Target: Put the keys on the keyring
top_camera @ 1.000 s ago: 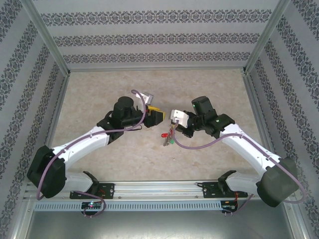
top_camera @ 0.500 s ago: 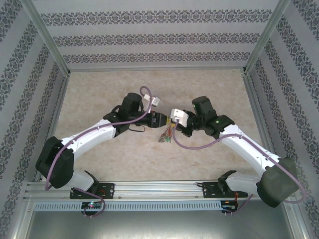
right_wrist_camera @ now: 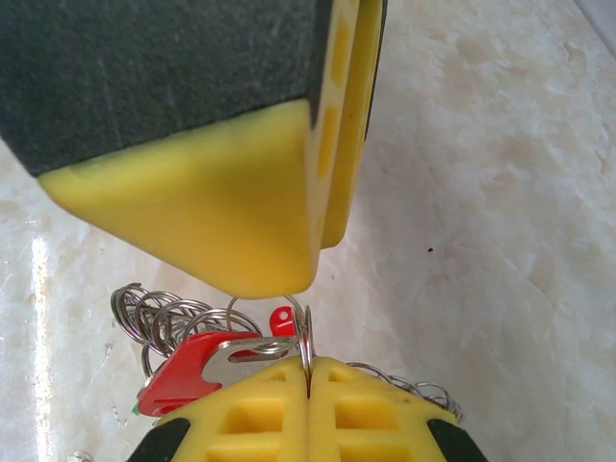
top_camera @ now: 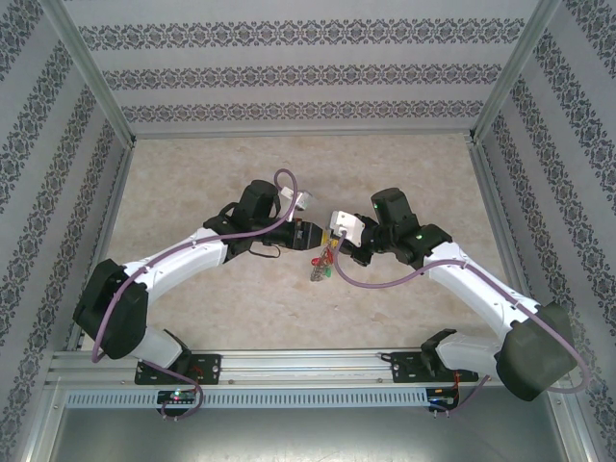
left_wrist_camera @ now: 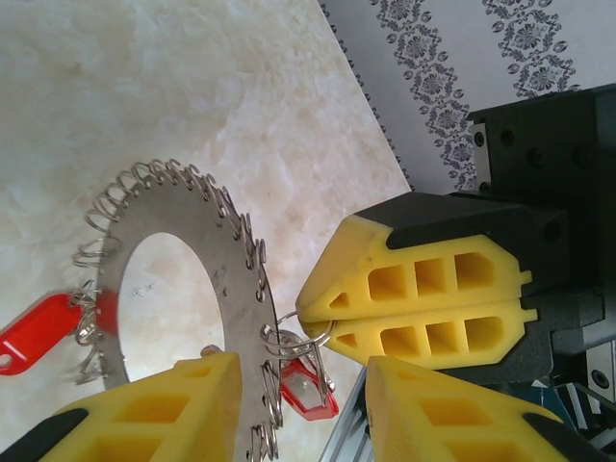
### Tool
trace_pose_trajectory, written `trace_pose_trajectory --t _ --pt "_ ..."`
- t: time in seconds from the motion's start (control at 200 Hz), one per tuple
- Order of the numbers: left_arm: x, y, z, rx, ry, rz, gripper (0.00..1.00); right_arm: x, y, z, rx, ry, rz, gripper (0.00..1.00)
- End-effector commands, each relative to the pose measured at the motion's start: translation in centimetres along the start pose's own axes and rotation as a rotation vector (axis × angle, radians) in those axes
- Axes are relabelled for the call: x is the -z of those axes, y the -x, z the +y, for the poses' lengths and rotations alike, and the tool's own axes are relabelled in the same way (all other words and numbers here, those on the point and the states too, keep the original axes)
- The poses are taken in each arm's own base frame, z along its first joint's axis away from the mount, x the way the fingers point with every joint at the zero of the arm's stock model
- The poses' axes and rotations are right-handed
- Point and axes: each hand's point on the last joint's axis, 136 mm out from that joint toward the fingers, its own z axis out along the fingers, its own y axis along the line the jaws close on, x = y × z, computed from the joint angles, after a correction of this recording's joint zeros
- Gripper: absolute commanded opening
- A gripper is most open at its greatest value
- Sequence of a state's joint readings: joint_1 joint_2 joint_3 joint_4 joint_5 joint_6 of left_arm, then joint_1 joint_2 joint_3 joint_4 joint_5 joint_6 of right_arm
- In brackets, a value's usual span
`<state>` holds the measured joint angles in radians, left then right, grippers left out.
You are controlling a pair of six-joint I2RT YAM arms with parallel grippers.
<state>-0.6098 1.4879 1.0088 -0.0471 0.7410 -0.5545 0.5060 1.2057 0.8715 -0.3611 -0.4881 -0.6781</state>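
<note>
Right gripper (left_wrist_camera: pixel 318 310) is pressed tight together, pinching one small wire link (left_wrist_camera: pixel 306 339) on the rim of the keyring (left_wrist_camera: pixel 236 289), so the ring sits right at its fingertips. My left gripper (left_wrist_camera: pixel 303 380) is spread, its fingers either side of that same stretch of rim. One red-tagged key (left_wrist_camera: pixel 306 395) lies between the left fingers, just under the right tips, and another red tag (left_wrist_camera: pixel 38 332) is across the ring.

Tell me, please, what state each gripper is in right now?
Left gripper: open, jaws either side of the keyring rim.
Right gripper: closed on a small link of the keyring.
</note>
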Motion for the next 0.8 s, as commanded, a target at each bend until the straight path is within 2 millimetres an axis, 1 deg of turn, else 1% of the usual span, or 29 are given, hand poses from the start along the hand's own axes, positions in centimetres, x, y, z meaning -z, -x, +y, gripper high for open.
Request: trace_pose_trajectory --t 0.0,0.11,0.205,0.405,0.545,0.709,0.794 --pt "-0.3 -0.2 -1.1 -0.018 -0.027 0.040 0.39 0.2 1.0 -0.2 -0.005 0.002 -0.055 0.00" --pt "-0.6 -0.2 -1.0 -0.018 -0.027 0.050 0.39 0.1 1.1 -0.2 -0.009 0.005 -0.065 0.00" --pt "-0.9 -0.2 -1.2 -0.020 -0.037 0.056 0.34 0.1 1.2 -0.2 -0.015 0.007 -0.068 0.00" --pt "-1.1 -0.9 -0.3 -0.013 -0.011 0.074 0.33 0.0 1.1 -0.2 -0.020 0.006 -0.069 0.00" --pt "-1.3 -0.8 0.1 -0.012 0.005 0.072 0.25 0.0 1.1 -0.2 -0.024 0.007 -0.073 0.00" --pt "-1.4 -0.6 0.9 -0.003 0.039 0.057 0.06 0.1 1.1 -0.2 -0.024 0.005 -0.075 0.00" --pt "-1.3 -0.6 1.3 0.010 0.056 0.042 0.00 0.0 0.6 -0.1 -0.035 0.006 -0.071 0.00"
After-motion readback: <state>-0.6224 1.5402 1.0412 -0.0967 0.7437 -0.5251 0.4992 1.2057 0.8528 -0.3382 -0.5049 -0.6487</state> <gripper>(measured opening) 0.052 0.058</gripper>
